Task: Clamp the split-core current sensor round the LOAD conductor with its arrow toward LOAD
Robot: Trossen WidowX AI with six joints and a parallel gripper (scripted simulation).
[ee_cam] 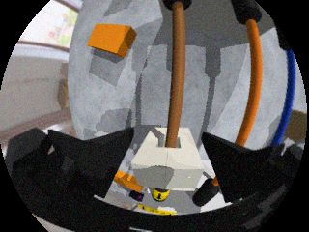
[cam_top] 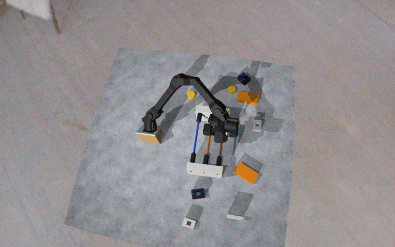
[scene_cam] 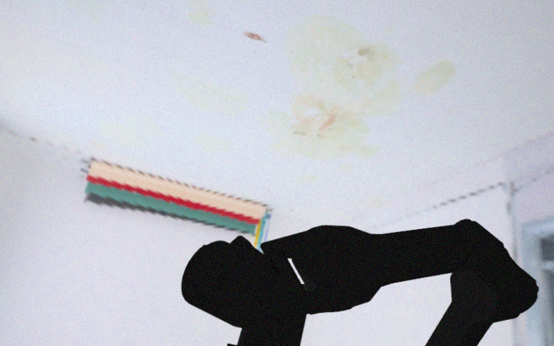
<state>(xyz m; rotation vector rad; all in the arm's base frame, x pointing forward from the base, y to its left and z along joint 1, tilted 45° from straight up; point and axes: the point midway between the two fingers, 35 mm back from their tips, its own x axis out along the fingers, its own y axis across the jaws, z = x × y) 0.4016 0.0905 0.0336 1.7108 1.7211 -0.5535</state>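
Observation:
The pale sensor (ee_cam: 167, 175) sits round the brown conductor (cam_top: 220, 150) (ee_cam: 178, 72), which enters its square window. Its two halves appear to meet at a thin seam; whether it is latched cannot be told. No arrow shows on its visible faces. My gripper (ee_cam: 168, 133) is open, with a finger on each side of the sensor and a gap at both sides. Beyond the sensor a yellow marker (ee_cam: 160, 195) with a black sign shows, and a yellow strip (ee_cam: 155, 210); their lettering cannot be read. The exterior view shows the dark arm against the wall and ceiling.
An orange conductor (cam_top: 207, 146) (ee_cam: 255, 72) and a blue conductor (cam_top: 196, 137) (ee_cam: 291, 92) run alongside, between the near white block (cam_top: 203, 169) and the far white block (cam_top: 202, 109). Orange blocks (cam_top: 246, 173) (cam_top: 248, 98), yellow discs (cam_top: 191, 94) (cam_top: 231, 89) and several small dark or pale pieces lie around.

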